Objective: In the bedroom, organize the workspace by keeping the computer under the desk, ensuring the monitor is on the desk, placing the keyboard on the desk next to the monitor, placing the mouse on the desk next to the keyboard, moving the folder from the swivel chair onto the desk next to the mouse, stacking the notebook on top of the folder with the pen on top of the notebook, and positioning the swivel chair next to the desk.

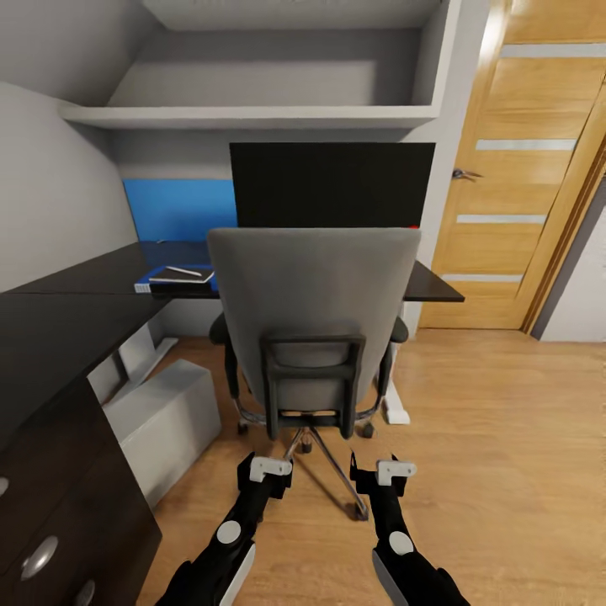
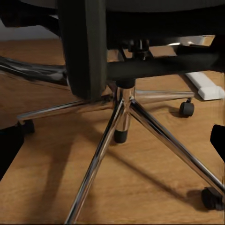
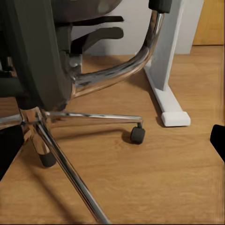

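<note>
Both claws empty behind the swivel chair (image 1: 313, 311)

Left claw (image 1: 265, 471) and right claw (image 1: 383, 474) spread, touching nothing — the chair stands against the table (image 1: 67, 311); folder (image 1: 178, 279) on the table beside the chair.

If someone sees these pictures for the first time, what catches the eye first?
The grey chair stands in the middle, its back to the camera, pushed up to the black desk. Behind it rises the wide monitor; on the desk to the left lies the blue folder with the notebook and pen.

Swivel chair (image 1: 313, 295) blocking desk (image 1: 76, 311) access
</note>
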Controlling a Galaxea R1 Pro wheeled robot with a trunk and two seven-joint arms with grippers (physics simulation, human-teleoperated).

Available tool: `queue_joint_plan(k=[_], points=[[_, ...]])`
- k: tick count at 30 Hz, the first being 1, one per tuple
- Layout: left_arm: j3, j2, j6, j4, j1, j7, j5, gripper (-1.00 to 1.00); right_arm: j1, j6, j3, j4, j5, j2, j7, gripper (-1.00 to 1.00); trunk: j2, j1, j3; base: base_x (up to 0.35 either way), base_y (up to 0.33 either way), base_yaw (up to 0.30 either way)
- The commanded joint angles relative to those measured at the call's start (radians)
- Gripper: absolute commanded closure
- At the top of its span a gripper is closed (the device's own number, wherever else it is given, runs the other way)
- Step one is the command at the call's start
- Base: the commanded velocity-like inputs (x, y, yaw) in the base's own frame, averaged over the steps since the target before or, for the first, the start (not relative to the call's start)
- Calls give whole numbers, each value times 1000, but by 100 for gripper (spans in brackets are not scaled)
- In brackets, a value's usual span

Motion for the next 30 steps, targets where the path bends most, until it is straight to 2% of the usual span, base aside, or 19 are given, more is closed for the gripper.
queue_joint_plan(k=[1,20,23,26,30], points=[[-2,0,-3,1,-1,8,-5,-100,-1,-3,7,1,-6,-1,-8,-100,0,-1,-1,-258,-109,0],[3,0,-3,1,0,14,-3,-100,-1,-3,6,2,-6,-1,-8,-100,0,-1,-1,-292,-130,0],[5,6,-3,2,-1,14,-2,-100,-1,-2,6,2,-6,-1,-8,-100,0,-1,-1,-299,-135,0],[6,16,-3,2,-1,14,9,-100,-1,-2,6,6,-6,-1,-7,-100,0,-1,-1,-299,-135,0],[7,29,-3,3,0,14,48,-100,-1,-2,6,26,-6,-1,-7,-100,0,-1,-1,-299,-135,0]])
